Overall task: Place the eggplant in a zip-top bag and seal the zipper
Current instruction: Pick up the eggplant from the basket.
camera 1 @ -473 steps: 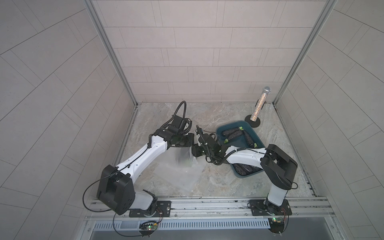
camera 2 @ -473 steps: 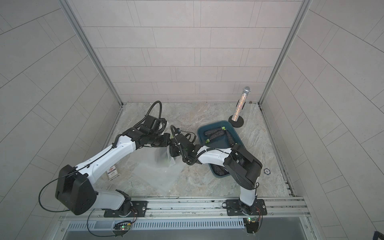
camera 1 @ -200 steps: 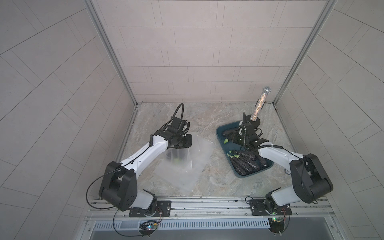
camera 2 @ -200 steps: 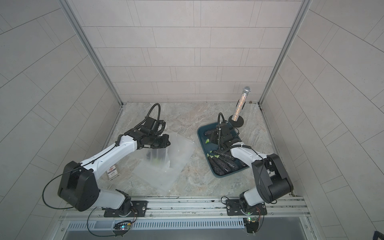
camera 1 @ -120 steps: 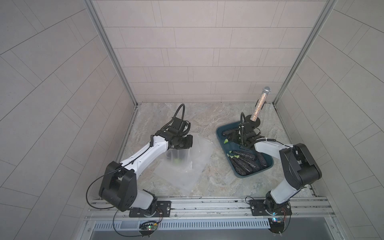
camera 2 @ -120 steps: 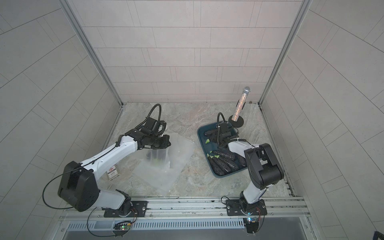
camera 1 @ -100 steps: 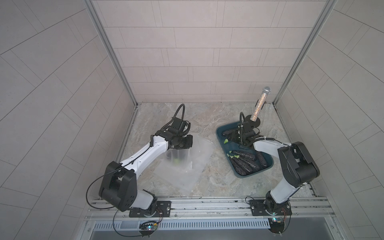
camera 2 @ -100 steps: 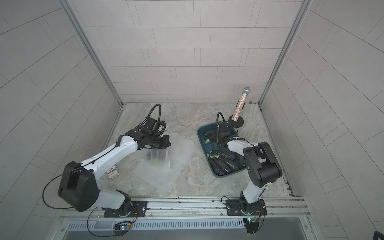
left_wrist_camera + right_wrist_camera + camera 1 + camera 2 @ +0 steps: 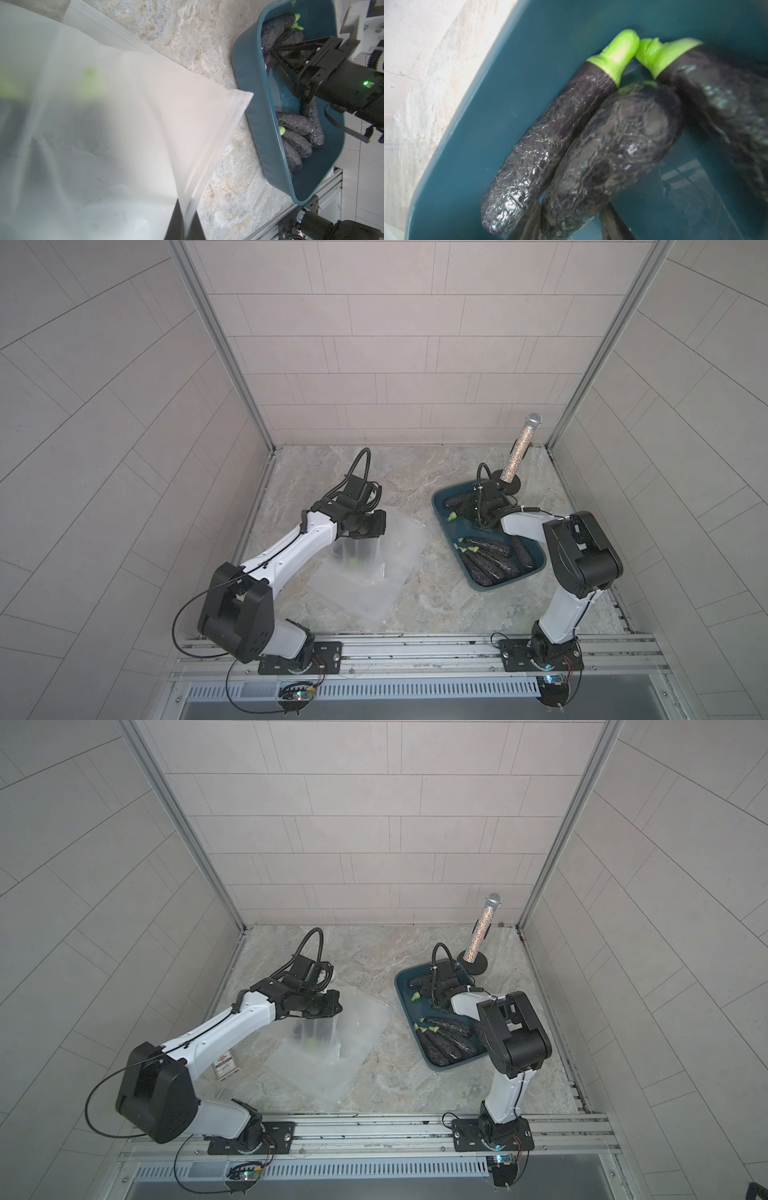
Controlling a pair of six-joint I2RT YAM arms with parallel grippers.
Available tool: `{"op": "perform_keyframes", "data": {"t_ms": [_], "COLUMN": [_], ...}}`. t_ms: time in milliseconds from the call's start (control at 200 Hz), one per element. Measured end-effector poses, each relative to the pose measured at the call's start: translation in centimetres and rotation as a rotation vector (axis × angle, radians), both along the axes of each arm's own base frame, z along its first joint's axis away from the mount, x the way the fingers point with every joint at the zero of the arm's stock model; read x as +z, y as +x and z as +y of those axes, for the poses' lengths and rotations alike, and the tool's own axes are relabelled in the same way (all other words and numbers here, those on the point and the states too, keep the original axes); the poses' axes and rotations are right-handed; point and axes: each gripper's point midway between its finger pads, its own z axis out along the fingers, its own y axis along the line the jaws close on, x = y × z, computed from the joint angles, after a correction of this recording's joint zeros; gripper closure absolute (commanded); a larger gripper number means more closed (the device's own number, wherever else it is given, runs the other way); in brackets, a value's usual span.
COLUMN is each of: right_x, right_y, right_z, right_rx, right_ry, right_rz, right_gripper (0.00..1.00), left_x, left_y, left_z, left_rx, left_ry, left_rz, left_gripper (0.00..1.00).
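Observation:
A clear zip-top bag (image 9: pixel 374 572) (image 9: pixel 332 1048) lies on the marble floor. My left gripper (image 9: pixel 365 526) (image 9: pixel 328 1006) (image 9: pixel 185 228) is shut on its zipper edge and holds that edge up. A dark shape with green (image 9: pixel 353 556) shows blurred through the plastic. My right gripper (image 9: pixel 478 520) (image 9: pixel 436 1002) (image 9: pixel 571 204) reaches down into the far end of the blue tub (image 9: pixel 536 568) (image 9: pixel 488 104). Its jaws stand apart, one on each side of a dark purple eggplant (image 9: pixel 612 145) with a green stem. A second eggplant (image 9: pixel 550 141) lies pressed against it.
Several more eggplants (image 9: pixel 486 560) (image 9: pixel 444 1040) lie at the tub's near end. A glittery microphone (image 9: pixel 519 448) (image 9: pixel 482 928) stands on a black base just behind the tub. A small card (image 9: pixel 226 1065) lies on the floor under the left arm. Tiled walls close in three sides.
My right gripper left the bag's mouth, swung over to the tub and came down around an eggplant, its jaws narrowing. The left gripper kept holding the bag's edge.

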Motion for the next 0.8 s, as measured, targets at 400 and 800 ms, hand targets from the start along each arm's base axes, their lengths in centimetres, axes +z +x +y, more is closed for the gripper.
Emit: {"op": "perform_keyframes", "data": {"t_ms": [400, 800], "right_x": [0.1, 1.8], "right_y": [0.4, -2.4], "right_z": [-0.1, -0.9], "right_rx": [-0.059, -0.037], "right_ry": [0.065, 0.04], "right_rz": [-0.023, -0.03], "right_gripper": [0.74, 0.79], "left_x": [0.0, 0.0], "left_y": [0.0, 0.1], "left_z": [0.0, 0.1], "left_rx": [0.0, 0.005], "left_ry": [0.0, 0.007], "left_rz": [0.0, -0.004], "left_gripper": [1.0, 1.0]}}
